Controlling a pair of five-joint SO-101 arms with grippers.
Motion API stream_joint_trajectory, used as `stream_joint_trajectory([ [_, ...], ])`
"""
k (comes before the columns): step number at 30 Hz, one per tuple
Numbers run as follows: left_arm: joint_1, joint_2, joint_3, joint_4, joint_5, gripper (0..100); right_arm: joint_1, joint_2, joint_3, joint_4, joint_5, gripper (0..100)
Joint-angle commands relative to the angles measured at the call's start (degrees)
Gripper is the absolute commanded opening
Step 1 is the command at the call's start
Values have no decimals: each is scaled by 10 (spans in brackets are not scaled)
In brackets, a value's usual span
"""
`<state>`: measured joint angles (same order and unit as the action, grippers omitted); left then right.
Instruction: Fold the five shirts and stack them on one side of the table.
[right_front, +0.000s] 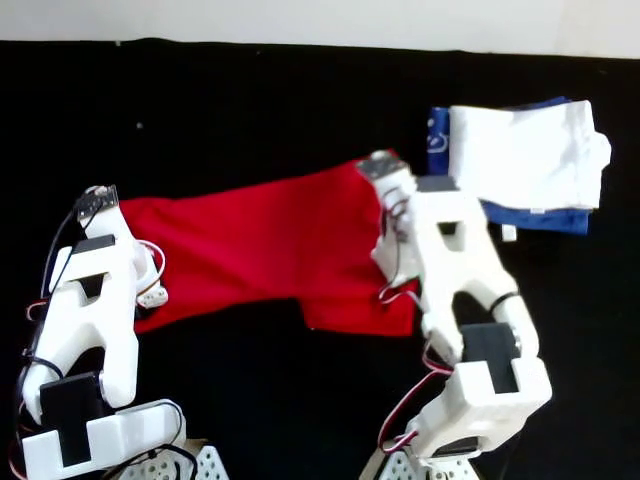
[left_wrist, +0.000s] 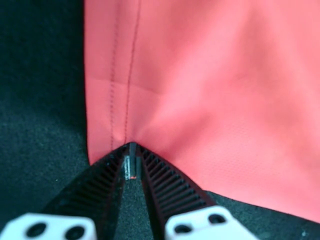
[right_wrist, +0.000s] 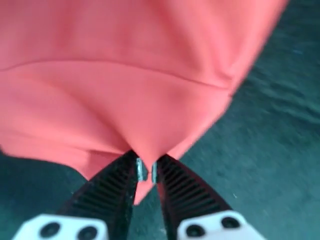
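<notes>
We see the left end effector (left_wrist: 131, 165) clamped on the stitched edge of the red shirt (right_front: 260, 245), at centre-left of the high view. The right end effector (right_wrist: 145, 169) pinches its opposite end near centre. The shirt stretches between them across the black surface (right_front: 250, 100). At upper right, a folded white shirt (right_front: 525, 155) lies on a blue shirt (right_front: 545, 218).

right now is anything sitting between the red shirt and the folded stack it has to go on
Nothing visible does. The left gripper and right gripper are shut on the red shirt, and only bare black table lies between it and the white shirt stacked on the blue shirt.
</notes>
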<state>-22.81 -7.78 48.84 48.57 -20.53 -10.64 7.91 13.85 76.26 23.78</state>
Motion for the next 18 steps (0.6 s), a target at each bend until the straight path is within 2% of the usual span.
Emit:
stream_joint_trajectory([
  [1,4,0,7,-4,4,10,22,0,-64,58,24,6],
  [10,4,0,7,-4,4,10,30,0,-90,146,120,6],
  [18,4,0,7,-4,4,10,50,4,-89,124,122,22],
])
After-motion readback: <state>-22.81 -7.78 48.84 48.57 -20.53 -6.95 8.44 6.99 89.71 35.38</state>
